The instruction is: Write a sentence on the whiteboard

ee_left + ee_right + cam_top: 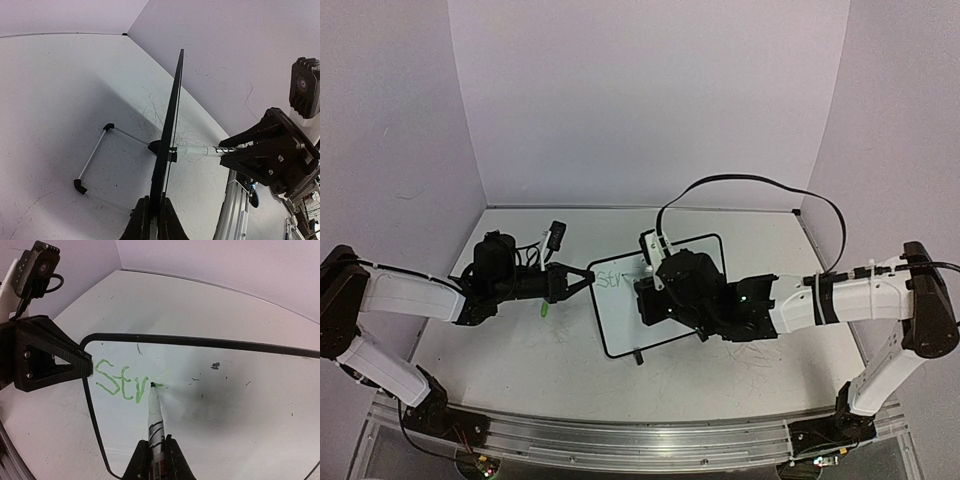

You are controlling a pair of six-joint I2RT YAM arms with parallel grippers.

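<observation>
Slip risk: we think the whiteboard (620,325) can slide or tip back if the marker (154,412) pushes too hard, because the left tool (154,220) pinches only one edge.
Smear risk: the right tool (155,460) is close to the whiteboard's face, so we think it can rub the wet green letters when it moves along.
Wobble risk: the marker is long and is held at its back end, so we think it can tilt in the grip and make crooked letters.
Room risk: the letters are big, so we think the words may not fit across the whiteboard.
Left tool: shut tight on the black frame at the left side of the whiteboard.
Right tool: shut tight on the marker, in front of the whiteboard.
Marker tip: touching the whiteboard, just right of the last green letter.
Whiteboard place: on the bench (520,360), between the two tools, propped up by a thin wire stand (92,162) behind the whiteboard.
Whiteboard look: white, with a thin black frame and round corners. We see a few small dark specks to the right of the letters.
Words: the sentence (120,382) shows only "Str", thin and green, near the top left corner of the whiteboard. Most of it is not yet written.
</observation>
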